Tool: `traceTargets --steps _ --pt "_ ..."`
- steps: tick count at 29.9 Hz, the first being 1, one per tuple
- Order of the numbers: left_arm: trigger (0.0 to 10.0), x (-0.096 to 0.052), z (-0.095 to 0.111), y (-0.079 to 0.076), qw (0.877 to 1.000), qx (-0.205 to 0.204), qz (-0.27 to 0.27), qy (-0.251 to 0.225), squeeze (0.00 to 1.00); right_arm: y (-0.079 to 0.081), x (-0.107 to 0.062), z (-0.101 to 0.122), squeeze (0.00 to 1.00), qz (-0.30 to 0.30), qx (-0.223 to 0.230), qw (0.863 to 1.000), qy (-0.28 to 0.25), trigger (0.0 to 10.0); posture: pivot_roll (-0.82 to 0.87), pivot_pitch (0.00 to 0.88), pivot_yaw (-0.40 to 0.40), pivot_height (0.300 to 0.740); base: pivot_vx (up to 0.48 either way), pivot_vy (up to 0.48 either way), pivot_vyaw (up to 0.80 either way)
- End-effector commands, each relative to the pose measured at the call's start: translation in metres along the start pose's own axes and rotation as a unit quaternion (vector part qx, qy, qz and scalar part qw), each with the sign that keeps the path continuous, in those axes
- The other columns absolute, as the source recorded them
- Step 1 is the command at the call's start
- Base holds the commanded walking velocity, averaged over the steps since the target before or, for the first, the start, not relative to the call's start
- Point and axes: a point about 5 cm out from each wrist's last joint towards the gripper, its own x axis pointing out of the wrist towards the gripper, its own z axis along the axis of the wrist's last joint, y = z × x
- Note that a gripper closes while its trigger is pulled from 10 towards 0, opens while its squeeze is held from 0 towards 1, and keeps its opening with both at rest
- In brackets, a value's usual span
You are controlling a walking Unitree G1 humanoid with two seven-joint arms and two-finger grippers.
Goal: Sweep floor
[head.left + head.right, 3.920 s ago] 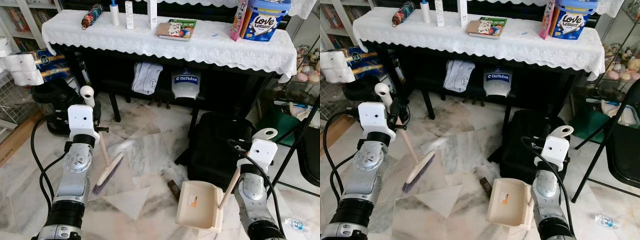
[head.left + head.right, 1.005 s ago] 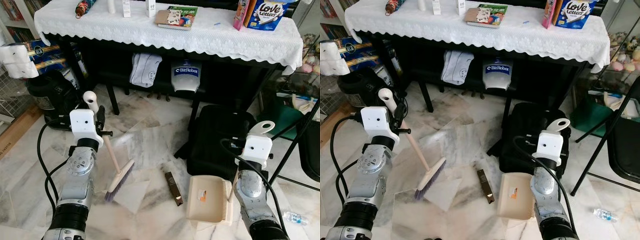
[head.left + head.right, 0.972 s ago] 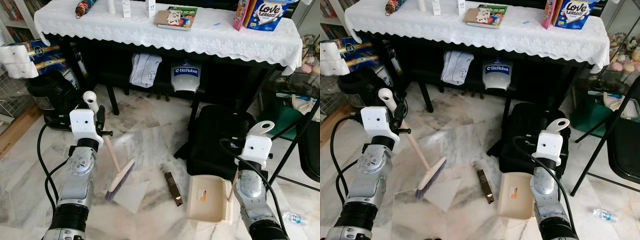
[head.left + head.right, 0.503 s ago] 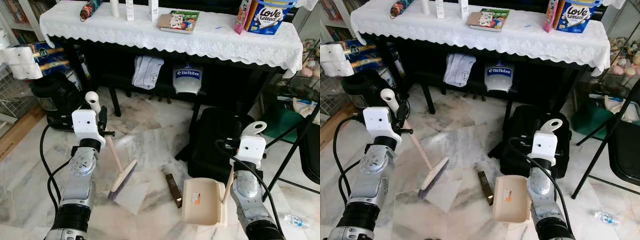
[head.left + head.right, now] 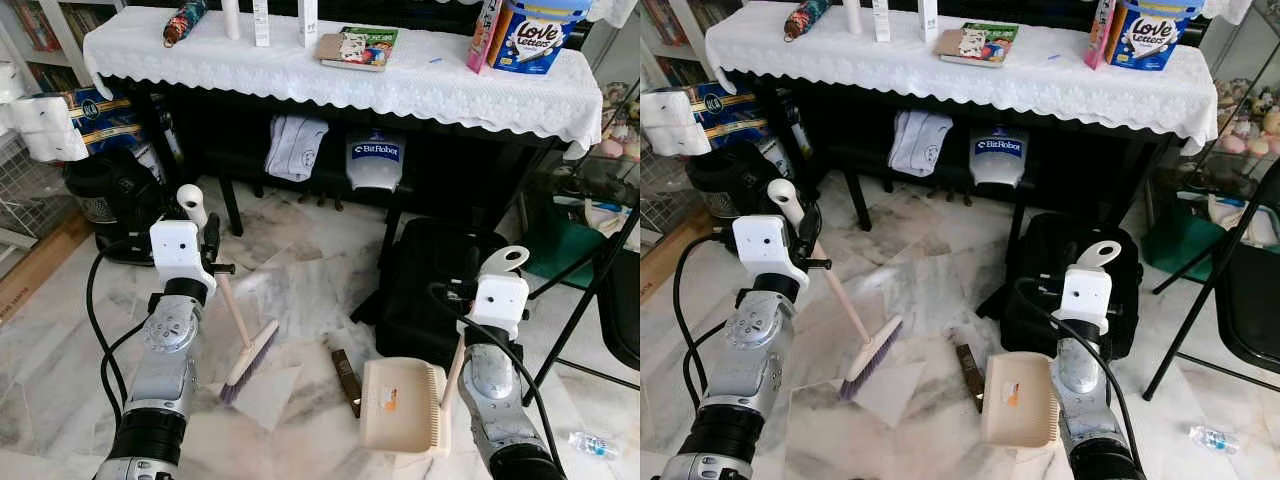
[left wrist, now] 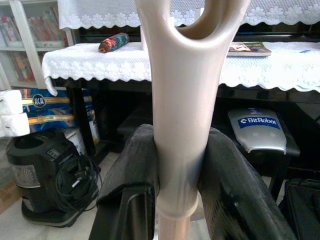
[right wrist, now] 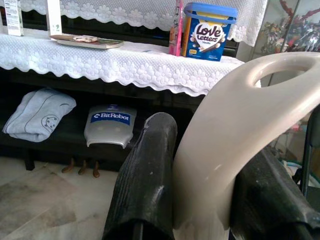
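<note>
Sweep in hand: brush and dustpan flank the debris, no contact yet.

Left eye view: left gripper holds the brush, bristles on the marble floor; right gripper holds the dustpan just right of a dark strip on the marble floor. Likely next move: draw brush rightward, pushing the strip into the pan's mouth.
Left wrist view: fingers clamped on the brush handle; floor debris out of frame.
Right wrist view: fingers pinch the dustpan's looped handle.
</note>
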Motion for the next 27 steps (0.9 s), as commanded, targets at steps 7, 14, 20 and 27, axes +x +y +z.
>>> traceTargets --steps 7,14,20,27 --pt "10.0 0.0024 0.0065 0.0019 1.000 0.009 0.005 -0.021 0.00 -0.0030 0.0050 0.0105 0.00 -0.004 0.002 1.000 -0.023 10.0 0.04 0.063 -0.010 0.740 0.000 0.000 0.00" --pt "10.0 0.0033 0.0072 0.0033 1.000 0.011 0.010 -0.023 0.00 -0.0036 0.0050 0.0105 0.00 -0.006 0.003 1.000 -0.023 10.0 0.04 0.066 -0.011 0.740 0.000 0.000 0.00" --pt "10.0 0.0036 0.0081 0.0055 1.000 0.013 0.013 -0.024 0.00 -0.0032 0.0050 0.0106 0.00 -0.006 0.004 1.000 -0.022 10.0 0.04 0.071 -0.011 0.740 0.000 0.000 0.00" --pt "10.0 0.0045 0.0085 0.0060 0.999 0.013 0.015 -0.026 0.00 -0.0029 0.0051 0.0106 0.00 -0.007 0.004 1.000 -0.021 10.0 0.04 0.075 -0.010 0.740 0.103 0.000 0.00"
